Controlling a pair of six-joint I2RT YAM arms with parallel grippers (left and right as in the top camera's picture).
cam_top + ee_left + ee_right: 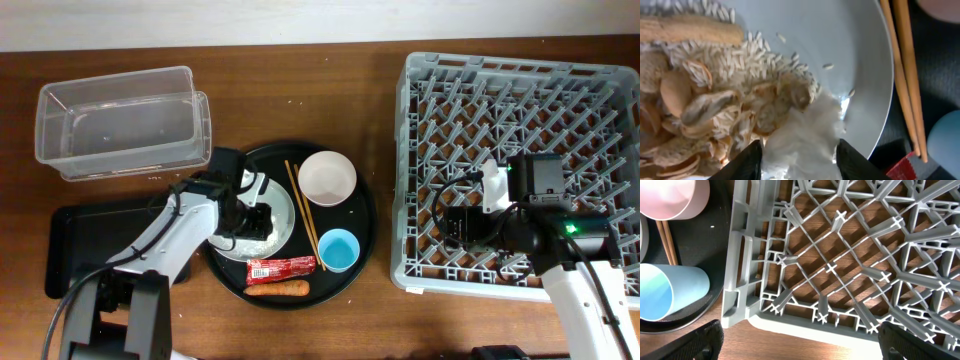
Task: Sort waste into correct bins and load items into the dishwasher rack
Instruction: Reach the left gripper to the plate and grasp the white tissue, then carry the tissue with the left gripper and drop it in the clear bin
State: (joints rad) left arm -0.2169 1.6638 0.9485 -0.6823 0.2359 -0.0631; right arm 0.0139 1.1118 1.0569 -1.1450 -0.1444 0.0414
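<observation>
The sorting looks barely begun to me. On the far left the clear tub has nothing in it, and the flat black tray just nearer than it is bare too.

The step in hand is the tissue. The left gripper is down on the plate. Its fingers stand one on each side of the white tissue, touching its edges. Whether they have really pinched it, I cannot tell. The tissue lies on the plate, pressed up against the heap of food scraps and loose rice. The next move, I'd judge, wants a firm nip on the tissue alone and a clean lift that drags no scraps with it. Then comes a carry left to one of the two bins, though nothing here shows which one is meant.

The plate sits on the round black tray in the middle of the table. The chopsticks lie just to its right, with the bowl farther off and the cup nearer. The wrapper and carrot lie along the near rim.

On the right, the rack holds no dishes yet. The right gripper hangs over its near-left corner, spread wide and holding nothing.

The table is dark brown wood. A pale strip runs past its far edge, and no more of the room shows.
</observation>
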